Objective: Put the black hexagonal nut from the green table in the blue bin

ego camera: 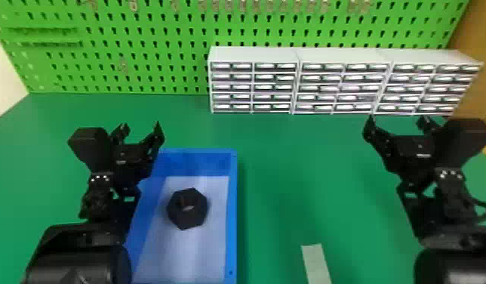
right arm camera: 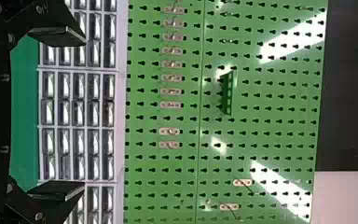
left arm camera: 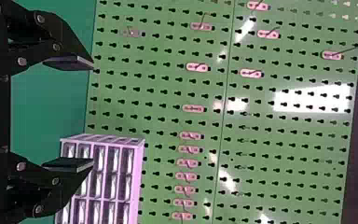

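The black hexagonal nut lies flat inside the blue bin, on its pale floor, with bare bin floor around it. My left gripper is above the bin's left back corner in the head view, apart from the nut, its fingers spread. In the left wrist view the left gripper is open, with nothing between its fingers. My right gripper hangs over the right side of the green table, far from the bin. The right wrist view has the right gripper open and holding nothing.
Grey drawer cabinets line the table's back edge, from the middle to the right. Behind them rises a green pegboard with small hooks. A pale strip lies on the table near the front, right of the bin.
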Motion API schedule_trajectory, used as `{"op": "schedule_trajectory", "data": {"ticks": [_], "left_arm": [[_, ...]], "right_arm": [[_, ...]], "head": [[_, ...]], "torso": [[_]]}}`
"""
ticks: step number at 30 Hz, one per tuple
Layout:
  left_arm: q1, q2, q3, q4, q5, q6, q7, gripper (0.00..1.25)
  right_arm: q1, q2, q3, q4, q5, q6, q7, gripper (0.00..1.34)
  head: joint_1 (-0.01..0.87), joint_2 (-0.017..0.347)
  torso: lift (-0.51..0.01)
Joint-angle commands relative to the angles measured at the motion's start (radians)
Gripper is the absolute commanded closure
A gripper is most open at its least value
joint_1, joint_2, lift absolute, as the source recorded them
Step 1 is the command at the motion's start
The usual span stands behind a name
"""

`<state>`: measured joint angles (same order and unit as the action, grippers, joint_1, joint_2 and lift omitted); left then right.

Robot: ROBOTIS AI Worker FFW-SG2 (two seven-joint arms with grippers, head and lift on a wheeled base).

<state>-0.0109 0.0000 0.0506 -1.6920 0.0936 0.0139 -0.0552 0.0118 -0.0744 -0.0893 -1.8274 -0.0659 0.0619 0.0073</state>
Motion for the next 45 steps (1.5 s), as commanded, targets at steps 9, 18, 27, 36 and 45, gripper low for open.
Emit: {"op": "schedule_trajectory", "data": {"ticks": [9, 18, 27, 36, 45], "left_arm": [[0.006, -0.003, 0.008, 0.000, 0.003, 0.000, 0.000, 0.51], [0.012, -0.003, 0.009, -0.002, 0.008, 0.000, 0.000, 0.51], [0.012, -0.003, 0.009, -0.005, 0.009, 0.000, 0.000, 0.51], [0.011, -0.003, 0.009, -0.006, 0.009, 0.000, -0.002, 0.51], [0.009, -0.003, 0.008, -0.006, 0.009, 0.000, 0.000, 0.51]], "right_arm": [[0.117, 0.035, 0.014, -0.033, 0.006, -0.022, -0.010, 0.21], [0.188, 0.051, 0.014, -0.069, 0.005, -0.028, -0.020, 0.21], [0.200, 0.050, 0.016, -0.079, 0.006, -0.025, -0.021, 0.22], [0.194, 0.042, 0.031, -0.079, 0.009, -0.024, -0.021, 0.22], [0.186, 0.038, 0.034, -0.079, 0.011, -0.020, -0.021, 0.22]], "head": [[0.686, 0.051], [0.686, 0.051], [0.686, 0.051], [0.686, 0.051], [0.686, 0.051]], "torso": [[-0.097], [-0.097], [-0.097], [-0.097], [-0.097]]}}
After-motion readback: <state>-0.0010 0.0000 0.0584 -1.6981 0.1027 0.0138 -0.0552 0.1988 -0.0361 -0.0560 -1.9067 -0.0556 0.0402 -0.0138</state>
